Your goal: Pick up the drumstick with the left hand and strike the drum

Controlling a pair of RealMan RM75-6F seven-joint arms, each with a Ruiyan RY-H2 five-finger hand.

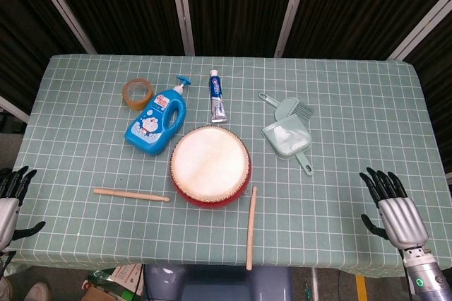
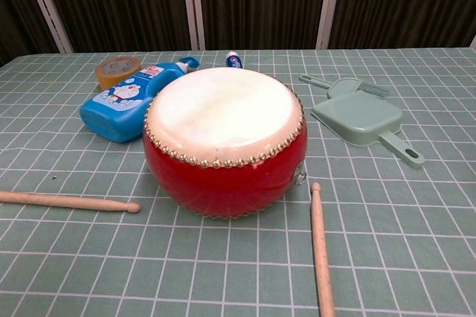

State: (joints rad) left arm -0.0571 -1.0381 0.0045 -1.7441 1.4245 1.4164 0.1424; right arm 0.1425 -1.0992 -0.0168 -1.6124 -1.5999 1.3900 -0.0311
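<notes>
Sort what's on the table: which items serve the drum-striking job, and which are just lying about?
Job: left drumstick, drum, left hand, open and empty.

Lying about: second drumstick, tape roll, blue bottle, toothpaste tube, dustpan, brush.

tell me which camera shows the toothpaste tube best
The head view: it shows the whole toothpaste tube from above, lying flat beyond the drum, with cap and label visible. In the chest view the drum hides nearly all of it; only the capped end shows above the drumhead.
</notes>
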